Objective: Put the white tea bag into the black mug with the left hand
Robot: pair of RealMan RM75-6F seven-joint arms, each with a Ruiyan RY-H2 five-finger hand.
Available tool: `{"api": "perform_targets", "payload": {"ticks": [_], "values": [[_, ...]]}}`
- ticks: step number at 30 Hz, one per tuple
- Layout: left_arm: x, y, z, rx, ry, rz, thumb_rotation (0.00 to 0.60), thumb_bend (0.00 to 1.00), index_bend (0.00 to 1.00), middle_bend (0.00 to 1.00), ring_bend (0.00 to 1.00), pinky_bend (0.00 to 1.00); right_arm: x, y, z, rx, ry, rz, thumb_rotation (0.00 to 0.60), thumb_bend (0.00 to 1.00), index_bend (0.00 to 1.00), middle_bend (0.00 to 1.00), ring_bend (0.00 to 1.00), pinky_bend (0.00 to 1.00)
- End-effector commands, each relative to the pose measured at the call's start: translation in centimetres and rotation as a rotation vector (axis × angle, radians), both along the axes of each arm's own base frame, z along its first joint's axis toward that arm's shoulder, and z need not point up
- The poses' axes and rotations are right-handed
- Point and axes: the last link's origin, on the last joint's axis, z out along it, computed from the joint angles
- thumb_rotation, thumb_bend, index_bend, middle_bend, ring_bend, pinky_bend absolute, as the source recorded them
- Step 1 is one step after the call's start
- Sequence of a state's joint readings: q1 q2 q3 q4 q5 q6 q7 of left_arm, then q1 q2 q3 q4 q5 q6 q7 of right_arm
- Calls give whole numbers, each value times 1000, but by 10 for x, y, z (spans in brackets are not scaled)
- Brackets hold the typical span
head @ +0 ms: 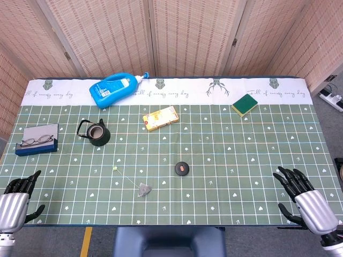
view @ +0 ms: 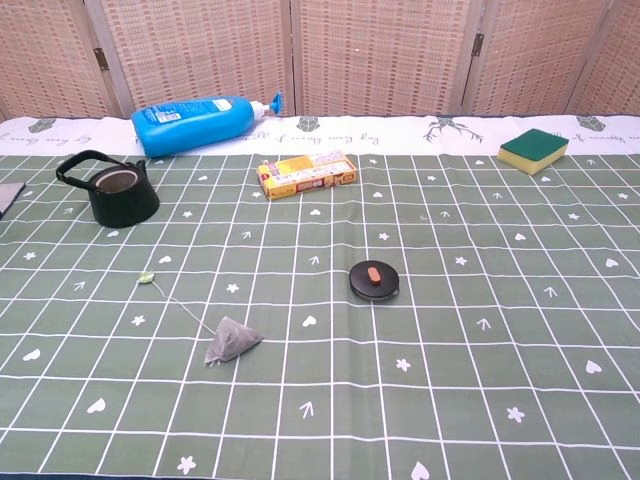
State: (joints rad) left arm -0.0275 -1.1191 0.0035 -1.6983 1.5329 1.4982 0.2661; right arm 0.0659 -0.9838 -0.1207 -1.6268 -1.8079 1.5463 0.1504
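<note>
The white tea bag (head: 144,189) (view: 232,340) lies on the green checked cloth near the front edge, its string running up-left to a small green tag (head: 114,168) (view: 147,277). The black mug (head: 96,132) (view: 115,192) stands upright further back on the left, handle pointing left. My left hand (head: 15,202) hovers open at the table's front left corner, well left of the tea bag. My right hand (head: 303,197) is open at the front right corner. Neither hand shows in the chest view.
A blue bottle (head: 114,88) lies at the back left. A yellow box (head: 160,118), a green sponge (head: 244,104), a round black disc (head: 182,168) and glasses on a dark case (head: 37,140) also lie on the cloth.
</note>
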Motion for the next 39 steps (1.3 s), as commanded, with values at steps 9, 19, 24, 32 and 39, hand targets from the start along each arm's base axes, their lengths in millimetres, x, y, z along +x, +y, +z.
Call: {"api": "perform_targets", "payload": {"ticks": [9,19,24,32,39], "values": [[6,6,-6,-25,-32,-83,600,270,1,329,307,287,1,-1,-2,9,7,4,600,423,0,0,0,0],[22,59,-55,-174,-123,-267,600,273,386,1000,999,904,6,3,0,-15,-1,38,600,423,0,0,0,0],[28,82,-78,-163,-168,-286,600,287,470,1000,1000,927,10,21,6,3,-35,118,600,423,0,0,0,0],[50,109,-119,-163,-146,-358,600,333,527,1000,1000,1000,8,31,13,-18,-57,161,600,423,0,0,0,0],[50,124,-143,-167,-50,-392,600,333,493,1000,1000,1000,10,41,13,-36,-60,199,600,423,0,0,0,0]]}}
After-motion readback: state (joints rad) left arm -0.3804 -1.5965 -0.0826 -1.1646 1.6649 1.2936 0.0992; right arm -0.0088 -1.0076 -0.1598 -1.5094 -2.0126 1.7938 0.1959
